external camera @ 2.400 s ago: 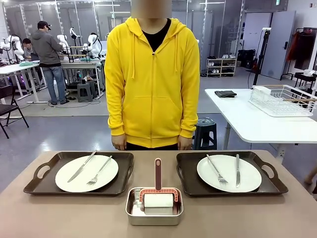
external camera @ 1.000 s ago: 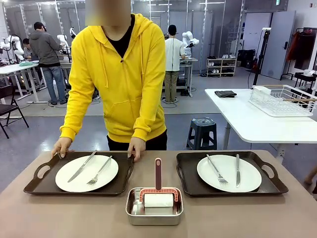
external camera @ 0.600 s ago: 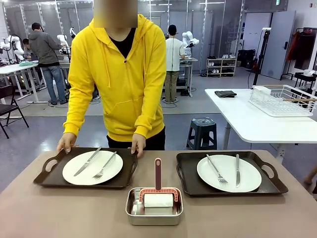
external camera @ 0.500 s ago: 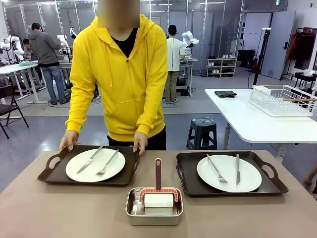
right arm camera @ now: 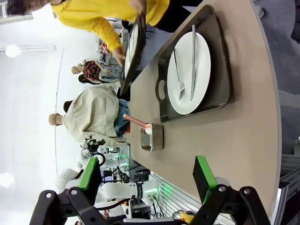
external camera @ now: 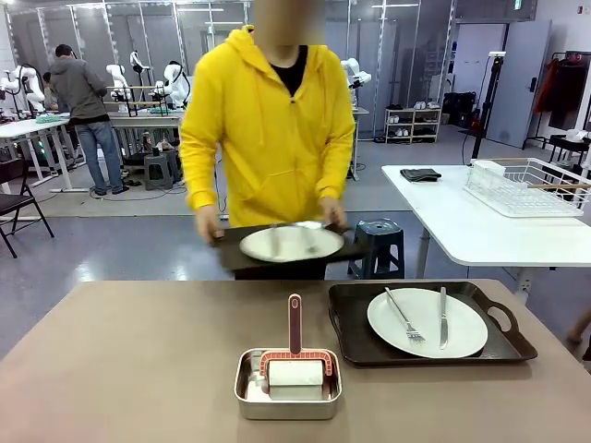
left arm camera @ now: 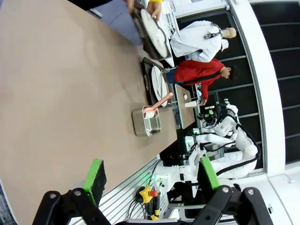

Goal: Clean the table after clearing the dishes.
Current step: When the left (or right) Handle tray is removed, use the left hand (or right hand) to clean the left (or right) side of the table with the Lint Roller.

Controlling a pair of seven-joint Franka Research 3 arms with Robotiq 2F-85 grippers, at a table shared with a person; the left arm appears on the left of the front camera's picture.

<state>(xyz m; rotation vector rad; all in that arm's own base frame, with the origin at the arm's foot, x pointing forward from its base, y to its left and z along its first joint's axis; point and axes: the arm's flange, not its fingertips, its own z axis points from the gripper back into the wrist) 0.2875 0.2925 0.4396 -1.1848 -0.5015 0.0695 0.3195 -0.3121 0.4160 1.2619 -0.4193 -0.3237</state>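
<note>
A person in a yellow hoodie holds one dark brown tray (external camera: 242, 259) in both hands above the table's far edge, with a white plate (external camera: 291, 244) on it. The other tray (external camera: 346, 323) rests on the brownish table (external camera: 120, 369) at the right, carrying a plate (external camera: 466, 329), a fork (external camera: 404, 317) and a knife (external camera: 442, 317). In the left wrist view my left gripper (left arm camera: 151, 176) is open over bare table (left arm camera: 56, 93). My right gripper (right arm camera: 146, 174) is open too, well short of the resting tray (right arm camera: 222, 56) and its plate (right arm camera: 204, 65).
A small steel pan (external camera: 287, 399) sits near the front middle of the table, holding a white roller with a pink handle (external camera: 295, 323). The pan (left arm camera: 146, 121) also appears in the left wrist view. A white table with a wire rack (external camera: 526, 185) stands beyond at the right.
The person has lifted the left tray with its plate off the table and now holds it in the air near the middle. Both grippers stay open.
</note>
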